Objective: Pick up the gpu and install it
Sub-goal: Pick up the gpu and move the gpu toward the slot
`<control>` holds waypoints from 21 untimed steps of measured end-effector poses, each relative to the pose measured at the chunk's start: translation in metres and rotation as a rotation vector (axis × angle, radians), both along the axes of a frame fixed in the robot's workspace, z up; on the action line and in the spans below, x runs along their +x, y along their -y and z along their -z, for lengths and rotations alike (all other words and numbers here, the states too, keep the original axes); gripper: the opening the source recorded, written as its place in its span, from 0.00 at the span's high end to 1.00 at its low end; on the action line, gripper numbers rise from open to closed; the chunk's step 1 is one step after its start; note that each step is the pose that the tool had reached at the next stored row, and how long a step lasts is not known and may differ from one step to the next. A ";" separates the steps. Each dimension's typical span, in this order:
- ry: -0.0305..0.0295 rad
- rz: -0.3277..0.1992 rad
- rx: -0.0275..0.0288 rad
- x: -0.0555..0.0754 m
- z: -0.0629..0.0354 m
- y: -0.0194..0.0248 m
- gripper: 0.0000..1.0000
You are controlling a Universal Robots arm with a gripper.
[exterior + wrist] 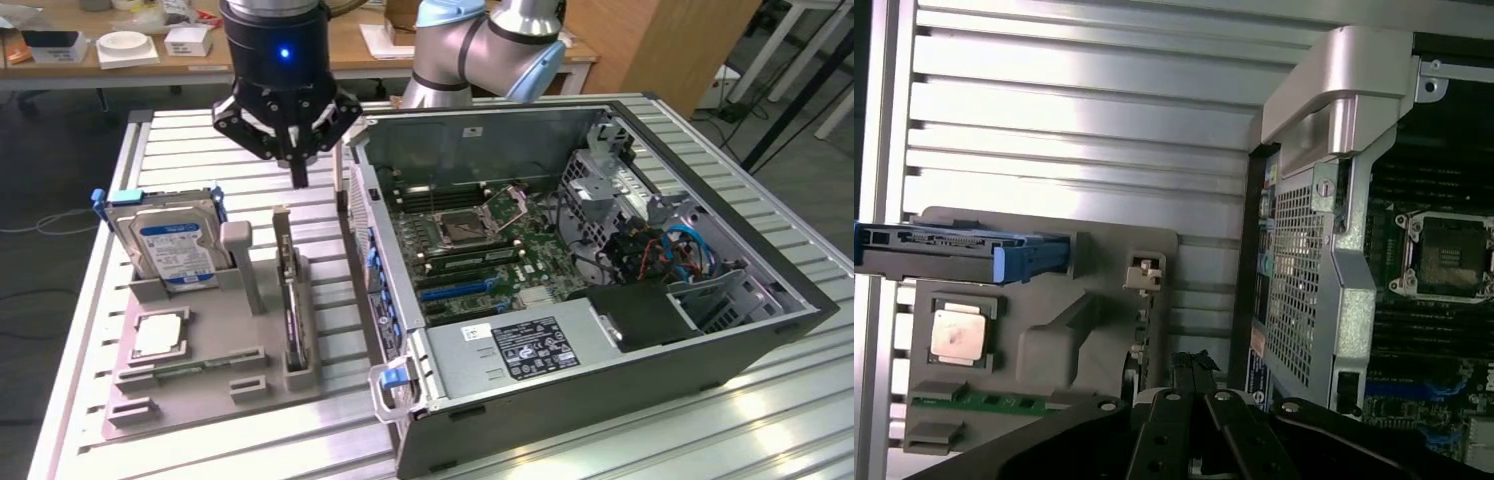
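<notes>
Pincer (299, 178) near 1 gpu (292, 318)

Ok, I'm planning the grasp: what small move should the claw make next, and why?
Probably open: the black claw is shut, holding nothing, hovering near the thin dark card that stands on edge in the grey tray.

The gripper (299, 170) points vertically downward, with its two fingers (1189, 372) closed tip to tip. The black wrist housing (276, 45) stands upright above it. The silver-blue arm (487, 45) is bent behind.
</notes>
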State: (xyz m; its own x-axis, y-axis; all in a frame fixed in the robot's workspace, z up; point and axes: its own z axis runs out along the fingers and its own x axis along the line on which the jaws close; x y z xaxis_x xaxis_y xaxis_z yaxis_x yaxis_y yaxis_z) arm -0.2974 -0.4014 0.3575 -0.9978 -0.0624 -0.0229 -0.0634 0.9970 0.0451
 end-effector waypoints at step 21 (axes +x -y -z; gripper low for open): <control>-0.0006 0.000 -0.0001 -0.012 0.0383 0.0218 0.63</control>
State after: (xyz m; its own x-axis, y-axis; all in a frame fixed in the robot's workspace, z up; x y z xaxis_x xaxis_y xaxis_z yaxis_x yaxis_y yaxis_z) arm -0.3094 -0.4231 0.3192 -0.9978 -0.0626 -0.0222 -0.0635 0.9970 0.0450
